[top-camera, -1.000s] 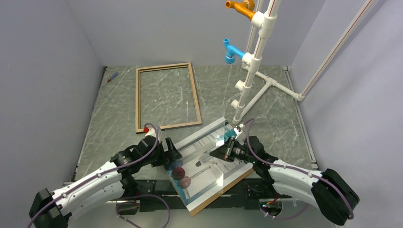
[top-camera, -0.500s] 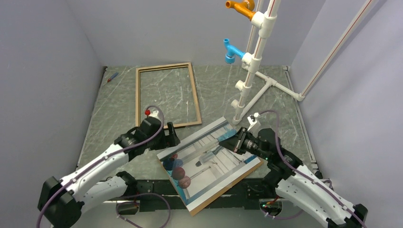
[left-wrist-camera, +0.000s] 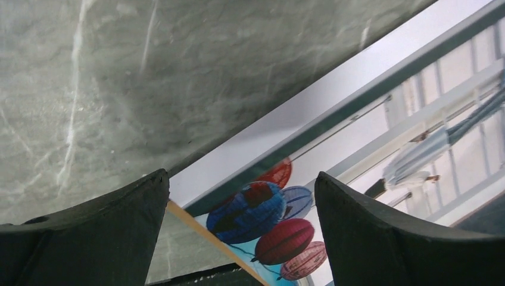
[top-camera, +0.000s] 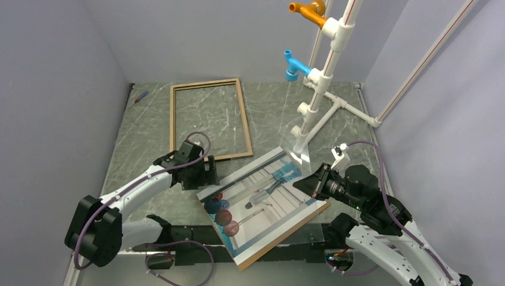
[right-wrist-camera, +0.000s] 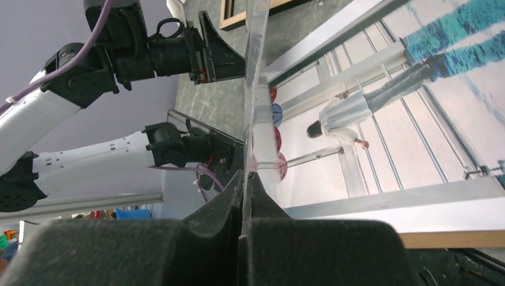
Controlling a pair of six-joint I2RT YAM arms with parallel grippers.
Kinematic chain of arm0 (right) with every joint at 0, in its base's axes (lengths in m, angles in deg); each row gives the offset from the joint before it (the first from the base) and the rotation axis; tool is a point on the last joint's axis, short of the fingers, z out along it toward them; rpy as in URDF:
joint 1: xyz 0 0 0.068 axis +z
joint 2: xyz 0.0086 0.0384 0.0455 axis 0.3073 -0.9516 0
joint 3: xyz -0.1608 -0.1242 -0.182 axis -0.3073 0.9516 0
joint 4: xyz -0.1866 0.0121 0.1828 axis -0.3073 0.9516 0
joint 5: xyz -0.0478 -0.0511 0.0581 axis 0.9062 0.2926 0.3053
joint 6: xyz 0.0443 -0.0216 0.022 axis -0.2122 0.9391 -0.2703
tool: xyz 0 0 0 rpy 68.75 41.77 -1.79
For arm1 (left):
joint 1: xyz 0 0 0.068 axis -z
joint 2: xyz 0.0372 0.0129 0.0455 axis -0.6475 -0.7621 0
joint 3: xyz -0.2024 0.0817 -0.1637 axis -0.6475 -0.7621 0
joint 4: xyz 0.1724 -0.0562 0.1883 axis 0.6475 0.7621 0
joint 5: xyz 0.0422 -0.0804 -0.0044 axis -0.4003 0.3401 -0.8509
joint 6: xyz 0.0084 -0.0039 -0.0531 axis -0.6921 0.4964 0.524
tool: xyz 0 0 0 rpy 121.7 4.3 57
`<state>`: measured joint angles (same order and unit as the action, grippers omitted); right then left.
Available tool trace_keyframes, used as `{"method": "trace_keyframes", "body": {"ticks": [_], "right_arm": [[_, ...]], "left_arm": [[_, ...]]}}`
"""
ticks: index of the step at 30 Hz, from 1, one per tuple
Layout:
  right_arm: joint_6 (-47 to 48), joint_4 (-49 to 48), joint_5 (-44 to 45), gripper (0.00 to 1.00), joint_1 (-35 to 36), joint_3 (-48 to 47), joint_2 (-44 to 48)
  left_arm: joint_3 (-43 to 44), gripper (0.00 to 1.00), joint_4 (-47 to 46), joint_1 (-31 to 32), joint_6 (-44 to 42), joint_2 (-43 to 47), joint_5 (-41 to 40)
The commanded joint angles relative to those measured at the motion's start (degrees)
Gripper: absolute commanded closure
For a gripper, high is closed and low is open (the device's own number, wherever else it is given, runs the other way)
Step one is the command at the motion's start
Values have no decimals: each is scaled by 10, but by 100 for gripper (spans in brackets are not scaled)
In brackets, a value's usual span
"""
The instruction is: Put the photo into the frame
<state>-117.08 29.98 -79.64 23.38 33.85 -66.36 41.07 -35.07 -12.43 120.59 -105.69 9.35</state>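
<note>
Lying face up at the near middle of the grey marbled tabletop (top-camera: pixel 143 149), the large rectangular photo (top-camera: pixel 262 199) of a figure in a white-and-blue corridor rests on a plain brown backing board (right-wrist-camera: pixel 452 239), whose edge shows along the print's near side. The thin-railed light brown wooden frame (top-camera: pixel 245 122) lies flat farther back and to the left, its near right corner just short of the photo, with tabletop showing through its opening. The left gripper (top-camera: pixel 208 177) sits just beside the photo's left corner, jaws spread wide and holding nothing. The right gripper (right-wrist-camera: pixel 245 179) is clamped on one edge of a clear transparent sheet (right-wrist-camera: pixel 255 89), holding it raised and tilted over the photo's right part. A white pipe stand (top-camera: pixel 315 83) rises at the far right.
</note>
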Motion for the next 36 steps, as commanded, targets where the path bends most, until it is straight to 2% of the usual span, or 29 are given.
{"method": "trace_keyframes", "body": {"ticks": [1, 5, 12, 19, 26, 30, 36], "right_arm": [[10, 7, 60, 100, -3, -48, 16], [6, -1, 60, 100, -3, -48, 17], [28, -15, 39, 100, -3, -53, -13], [34, -72, -40, 100, -3, -56, -36], [33, -150, -120, 100, -4, -45, -45], [35, -171, -136, 100, -3, -49, -52], [31, -194, -147, 100, -4, -50, -54]], "left_arm": [[-21, 6, 43, -3, -1, 18, -18], [-51, 5, 70, -4, 28, 57, -29], [-98, 4, 74, -3, 53, 102, 4], [-120, 4, 68, 2, 69, 119, 41], [-138, 9, 0, 8, 70, 89, 85], [-121, 11, -32, 37, 76, 69, 88], [-81, 14, -59, 100, 92, -10, 81]]}}
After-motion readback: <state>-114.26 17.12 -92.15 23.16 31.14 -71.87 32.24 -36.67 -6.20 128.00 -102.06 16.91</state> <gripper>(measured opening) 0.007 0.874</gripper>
